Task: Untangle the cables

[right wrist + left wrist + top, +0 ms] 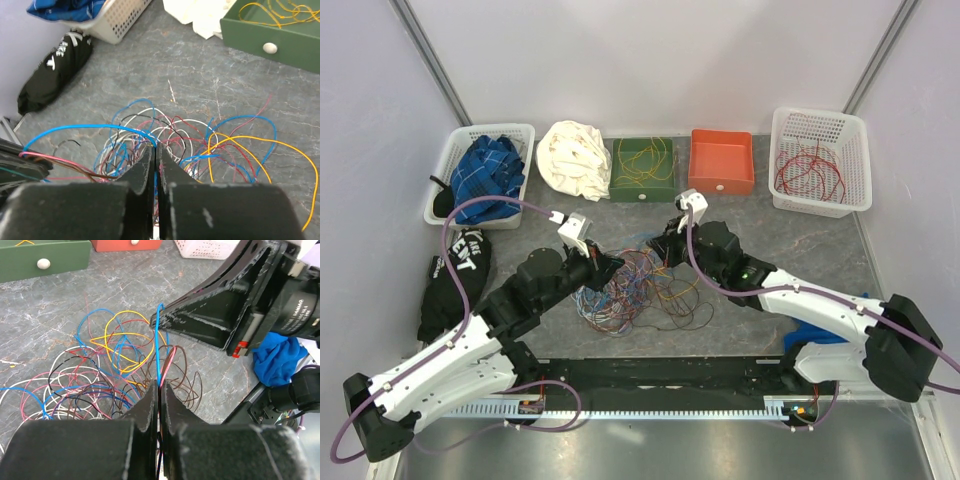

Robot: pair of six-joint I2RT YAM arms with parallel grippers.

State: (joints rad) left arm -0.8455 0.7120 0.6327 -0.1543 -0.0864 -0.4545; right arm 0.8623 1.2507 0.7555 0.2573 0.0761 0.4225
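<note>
Blue wire (158,345) is clamped by left gripper (159,388) and right gripper (154,150), both closed tight.
Cables (635,290) are heaped on the table (790,235) between the arms. Expected limp, light, snag-prone: single free loops should be gripped, tension kept low.

The left arm (470,345) and right arm (825,312) lean in over the cables (638,292), tangled on the grey table (760,225).

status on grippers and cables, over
Left gripper shut on thin blue wire. Right gripper shut on same wire. Tangle of thin multicoloured cables knotted beneath. Nothing blocking.
</note>
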